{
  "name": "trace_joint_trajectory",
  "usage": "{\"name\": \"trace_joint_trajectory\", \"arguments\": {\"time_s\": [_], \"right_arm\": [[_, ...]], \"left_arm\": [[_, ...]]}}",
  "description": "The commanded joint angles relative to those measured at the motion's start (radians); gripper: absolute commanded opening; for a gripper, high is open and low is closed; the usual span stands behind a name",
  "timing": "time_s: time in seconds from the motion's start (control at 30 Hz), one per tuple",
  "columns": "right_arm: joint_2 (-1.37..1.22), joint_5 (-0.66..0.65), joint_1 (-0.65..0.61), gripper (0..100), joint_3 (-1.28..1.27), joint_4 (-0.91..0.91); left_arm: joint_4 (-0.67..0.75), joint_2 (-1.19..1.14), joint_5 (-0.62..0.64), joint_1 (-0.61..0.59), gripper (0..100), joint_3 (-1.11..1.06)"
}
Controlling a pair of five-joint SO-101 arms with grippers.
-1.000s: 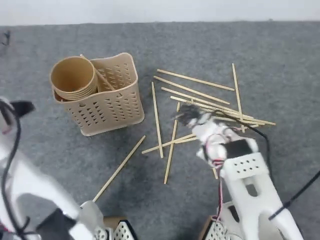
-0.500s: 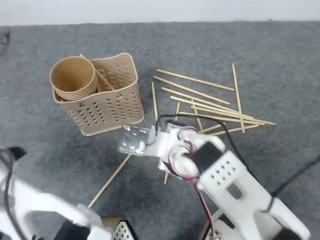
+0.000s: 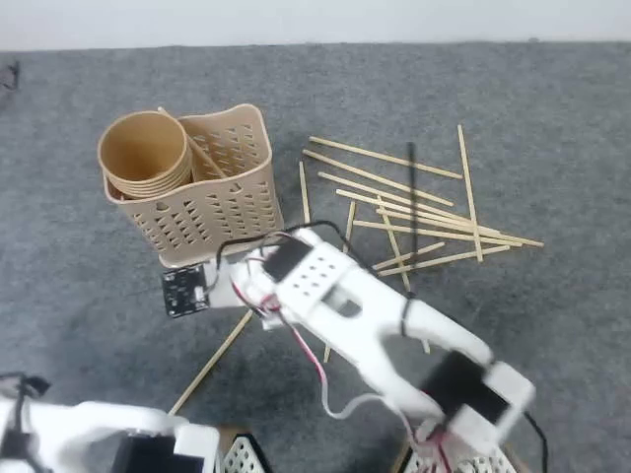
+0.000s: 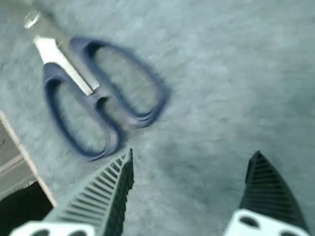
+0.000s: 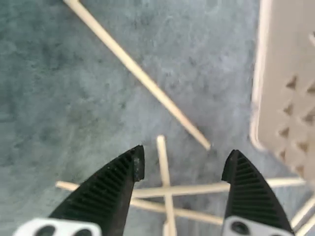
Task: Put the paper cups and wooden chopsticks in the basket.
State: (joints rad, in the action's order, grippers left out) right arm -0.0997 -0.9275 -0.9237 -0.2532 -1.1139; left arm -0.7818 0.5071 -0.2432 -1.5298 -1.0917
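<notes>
The chopsticks point(image 3: 385, 158) are bare wood, the cups point(image 3: 145, 153) matt paper, the table cover point(image 3: 552, 108) rough cloth (basket point(image 3: 217, 212): matt plastic).

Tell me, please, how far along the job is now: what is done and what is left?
Done: the paper cups stand stacked in the basket, with one chopstick beside them inside. In hand: nothing; the right gripper is open over a loose chopstick next to the basket. Left: the many scattered chopsticks on the carpet.
</notes>
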Motion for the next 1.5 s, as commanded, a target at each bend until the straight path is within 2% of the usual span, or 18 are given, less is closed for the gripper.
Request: {"name": "trace_joint_trajectory", "arguments": {"time_s": [0.0,0.4,0.7,0.93,1.27,1.47], "right_arm": [[-0.107,-0.063,-0.013,27.0,0.160,-0.036],[-0.440,-0.094,-0.048,26.6,0.377,-0.116],[-0.464,-0.087,-0.058,1.2,0.404,-0.120],[-0.466,-0.049,-0.074,1.2,0.405,-0.176],[-0.455,-0.044,-0.021,0.7,0.423,-0.165],[-0.226,0.031,0.088,0.7,0.612,-0.320]], "left_arm": [[0.066,0.032,-0.040,-0.032,35,-0.058],[0.064,0.032,-0.066,-0.112,35,-0.084],[0.064,0.032,-0.072,-0.092,35,-0.099],[0.064,0.032,-0.101,-0.077,35,-0.110],[0.064,0.032,-0.101,-0.075,35,-0.111],[0.064,0.032,-0.101,-0.075,35,-0.111]]}}
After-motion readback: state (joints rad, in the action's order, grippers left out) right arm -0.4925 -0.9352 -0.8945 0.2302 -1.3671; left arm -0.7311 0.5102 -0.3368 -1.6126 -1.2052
